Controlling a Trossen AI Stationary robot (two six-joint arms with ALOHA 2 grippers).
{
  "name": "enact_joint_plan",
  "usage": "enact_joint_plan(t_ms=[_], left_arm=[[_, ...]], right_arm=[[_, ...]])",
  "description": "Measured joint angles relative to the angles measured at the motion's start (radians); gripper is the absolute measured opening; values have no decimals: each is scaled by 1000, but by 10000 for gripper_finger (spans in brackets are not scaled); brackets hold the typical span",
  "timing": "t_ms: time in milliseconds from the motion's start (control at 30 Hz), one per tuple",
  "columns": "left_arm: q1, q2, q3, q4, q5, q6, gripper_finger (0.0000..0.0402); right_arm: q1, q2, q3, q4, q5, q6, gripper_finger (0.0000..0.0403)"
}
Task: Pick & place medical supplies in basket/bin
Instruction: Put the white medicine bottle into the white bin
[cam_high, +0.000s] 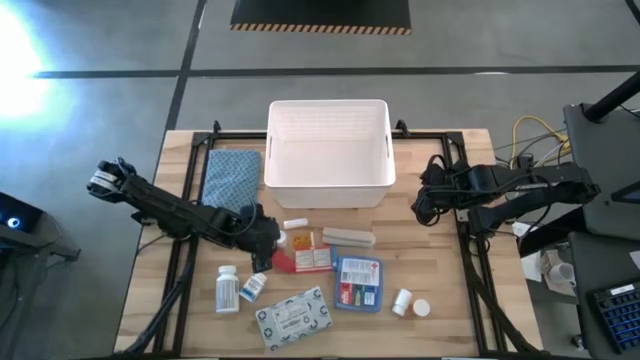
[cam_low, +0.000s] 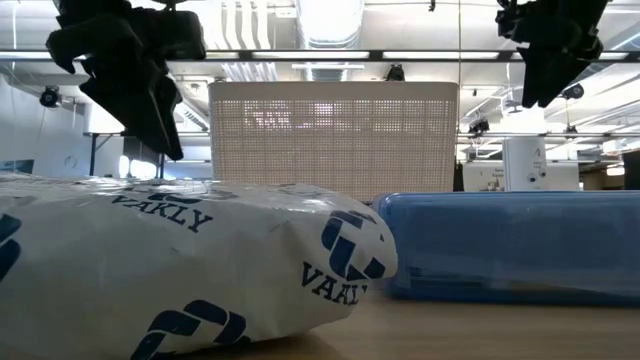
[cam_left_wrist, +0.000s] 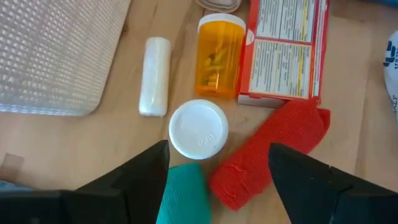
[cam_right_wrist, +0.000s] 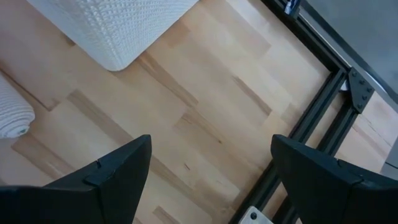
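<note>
The left gripper (cam_high: 268, 240) hangs over the cluster of supplies in front of the white bin (cam_high: 328, 185), its two dark fingers (cam_left_wrist: 140, 177) spread apart and holding nothing. In the left wrist view a white bottle cap (cam_left_wrist: 198, 129) sits just ahead of the gap between those fingers, a teal piece (cam_left_wrist: 183, 196) lies between them near their base, and a red tube (cam_left_wrist: 268, 152) lies just inside the other finger. Beyond the cap an orange pill bottle (cam_left_wrist: 219, 57) lies beside a red-and-white box (cam_left_wrist: 286, 50), and a small white roll (cam_left_wrist: 154, 76) lies toward the bin's corner.

Farther along the table rest a grey-white patterned pack (cam_high: 293, 318), a blue-red packet (cam_high: 358, 283), a beige bar (cam_high: 348, 236) and small white bottles (cam_high: 401, 300).

The right gripper (cam_high: 428, 195) waits off the bin's right side, well apart from the supplies. Its fingers (cam_right_wrist: 118, 168) stand wide over bare wood, empty, with the bin's corner ahead of them.
</note>
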Motion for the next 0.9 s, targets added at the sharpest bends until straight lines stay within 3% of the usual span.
enact_joint_plan(t_ms=[267,433,567,900], left_arm=[[70,71,7,53,-4,73,254],[76,63,8,56,6,69,254],[83,85,2,95,79,65,254],[85,171,2,107,86,64,254]], right_arm=[[0,-1,-6,-1,-6,36,320],[0,-1,-7,-1,-19,35,320],[0,-1,-7,-2,-20,14,320],[0,-1,-12,-3,-20,-7,320]])
